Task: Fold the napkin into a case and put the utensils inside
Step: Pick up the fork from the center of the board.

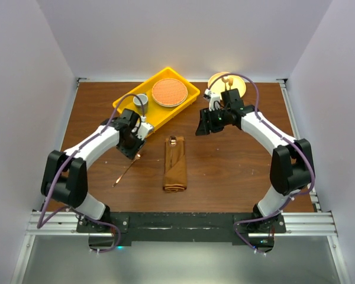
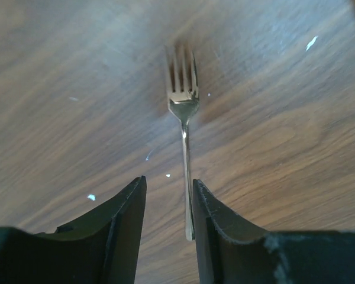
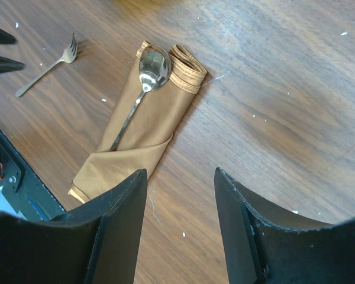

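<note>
Fork [image 2: 183, 106] handle below part-open left end effector [image 2: 168, 180]; right end effector [image 3: 180, 171] open.

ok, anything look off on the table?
Two things. The spoon is only partly tucked into the folded napkin, bowl in view at its open end. The fork lies on the table left of the napkin, skewed to it. Nothing spilled or damaged that I can see.

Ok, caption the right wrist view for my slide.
Spoon lies along the folded rust-brown napkin; a fork sits apart on the wooden table.
</note>
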Action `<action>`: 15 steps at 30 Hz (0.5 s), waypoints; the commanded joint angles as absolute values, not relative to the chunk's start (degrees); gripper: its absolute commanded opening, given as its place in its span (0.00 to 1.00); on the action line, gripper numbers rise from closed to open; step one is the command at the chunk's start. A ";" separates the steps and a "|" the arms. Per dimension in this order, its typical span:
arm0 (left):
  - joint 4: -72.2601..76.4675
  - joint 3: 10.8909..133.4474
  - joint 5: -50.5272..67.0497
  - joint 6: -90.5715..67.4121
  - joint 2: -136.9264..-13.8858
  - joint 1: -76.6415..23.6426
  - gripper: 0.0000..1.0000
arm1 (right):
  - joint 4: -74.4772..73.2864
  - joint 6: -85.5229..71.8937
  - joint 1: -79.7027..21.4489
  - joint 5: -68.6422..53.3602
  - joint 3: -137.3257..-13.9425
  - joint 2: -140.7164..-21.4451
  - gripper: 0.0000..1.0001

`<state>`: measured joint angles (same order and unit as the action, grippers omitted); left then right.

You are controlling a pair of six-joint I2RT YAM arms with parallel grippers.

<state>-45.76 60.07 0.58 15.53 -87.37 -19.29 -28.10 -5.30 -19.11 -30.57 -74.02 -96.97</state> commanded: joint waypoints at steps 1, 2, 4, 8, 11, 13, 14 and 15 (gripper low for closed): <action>-42.63 60.38 1.67 18.54 -90.61 -18.90 0.40 | -29.35 -4.48 -18.90 -29.53 -74.09 -93.61 0.54; -42.37 61.16 2.02 18.54 -92.27 -18.90 0.40 | -29.53 -4.48 -18.90 -29.36 -74.09 -93.52 0.54; -42.45 62.05 2.98 18.89 -93.60 -18.90 0.39 | -30.06 -3.87 -18.90 -29.01 -73.92 -93.17 0.54; -41.14 61.09 4.04 19.34 -94.83 -18.90 0.38 | -30.41 -3.52 -18.90 -28.74 -73.74 -93.08 0.54; -40.52 59.60 4.83 19.34 -94.83 -18.90 0.37 | -30.41 -3.34 -18.90 -28.39 -73.57 -92.81 0.54; -39.91 58.46 4.31 18.90 -95.10 -18.90 0.34 | -30.41 -3.25 -18.81 -28.30 -73.39 -92.81 0.54; -38.95 58.19 4.05 18.72 -95.36 -18.90 0.33 | -30.41 -3.16 -18.72 -28.30 -73.30 -92.81 0.54; -38.33 57.84 3.87 18.72 -95.54 -18.90 0.33 | -30.50 -3.25 -18.81 -28.39 -73.30 -92.81 0.54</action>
